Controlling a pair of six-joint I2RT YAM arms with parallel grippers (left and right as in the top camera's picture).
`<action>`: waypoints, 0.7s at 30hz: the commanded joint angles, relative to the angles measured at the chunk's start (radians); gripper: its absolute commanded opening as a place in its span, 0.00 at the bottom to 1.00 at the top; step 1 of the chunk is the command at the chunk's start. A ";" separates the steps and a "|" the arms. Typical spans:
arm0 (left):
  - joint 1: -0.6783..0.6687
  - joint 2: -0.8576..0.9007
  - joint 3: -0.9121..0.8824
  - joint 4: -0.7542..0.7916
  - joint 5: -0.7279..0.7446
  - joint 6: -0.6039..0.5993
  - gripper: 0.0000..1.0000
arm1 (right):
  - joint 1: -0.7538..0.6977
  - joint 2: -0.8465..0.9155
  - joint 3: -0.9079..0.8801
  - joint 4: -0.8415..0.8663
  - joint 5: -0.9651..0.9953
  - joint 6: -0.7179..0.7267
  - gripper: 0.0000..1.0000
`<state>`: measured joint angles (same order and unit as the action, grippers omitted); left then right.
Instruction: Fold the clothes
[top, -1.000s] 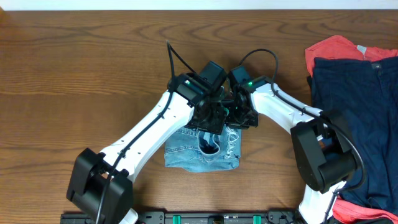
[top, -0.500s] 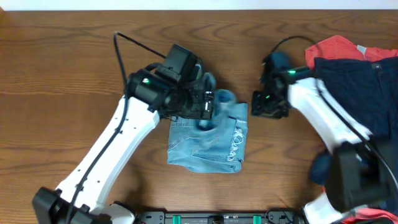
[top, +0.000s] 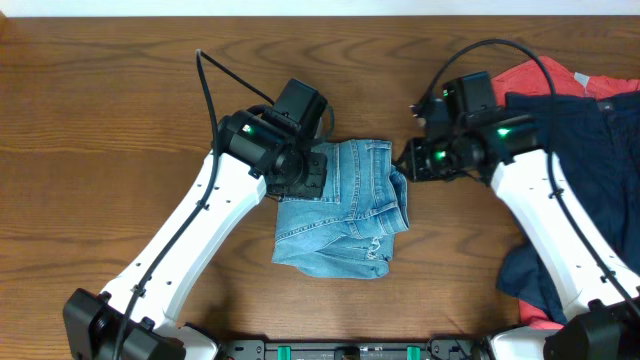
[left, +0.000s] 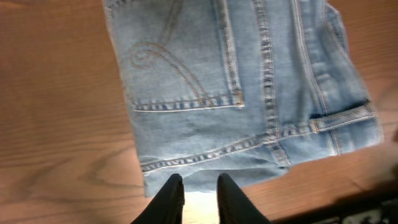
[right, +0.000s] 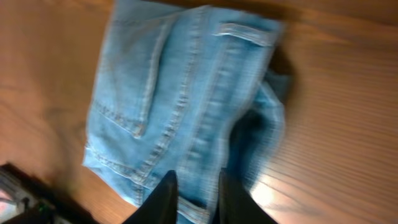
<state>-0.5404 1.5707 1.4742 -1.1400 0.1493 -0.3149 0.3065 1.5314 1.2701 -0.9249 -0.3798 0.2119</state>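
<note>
The light-blue denim jeans (top: 345, 205) lie folded into a compact bundle in the middle of the wooden table, a stitched back pocket (left: 180, 59) facing up. My left gripper (top: 308, 172) is at the bundle's upper left edge. In the left wrist view its jaws (left: 194, 186) are slightly apart and empty, just short of the denim edge (left: 205, 165). My right gripper (top: 408, 162) is at the bundle's upper right edge. In the right wrist view its jaws (right: 196, 183) are apart and hover over the jeans (right: 186, 93), holding nothing.
A pile of other clothes lies at the right edge, a red garment (top: 545, 75) under a dark navy one (top: 580, 170). A dark rail (top: 350, 350) runs along the table's front edge. Bare wood (top: 120, 120) lies to the left and behind.
A second ago both grippers were bunched together over the jeans. They have since drawn apart to the two sides, and the denim now lies flatter with the pocket side up.
</note>
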 joint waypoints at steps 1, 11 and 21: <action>0.000 0.013 -0.063 0.017 -0.041 -0.019 0.19 | 0.079 0.029 -0.053 0.021 -0.019 -0.011 0.15; 0.000 0.029 -0.513 0.315 0.045 -0.039 0.19 | 0.184 0.262 -0.320 0.098 0.074 0.260 0.01; 0.003 0.016 -0.570 0.252 0.069 -0.038 0.23 | 0.176 0.255 -0.341 0.093 0.144 0.268 0.02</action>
<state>-0.5404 1.5970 0.8646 -0.8570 0.2016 -0.3431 0.4763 1.7718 0.9710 -0.8135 -0.3550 0.4709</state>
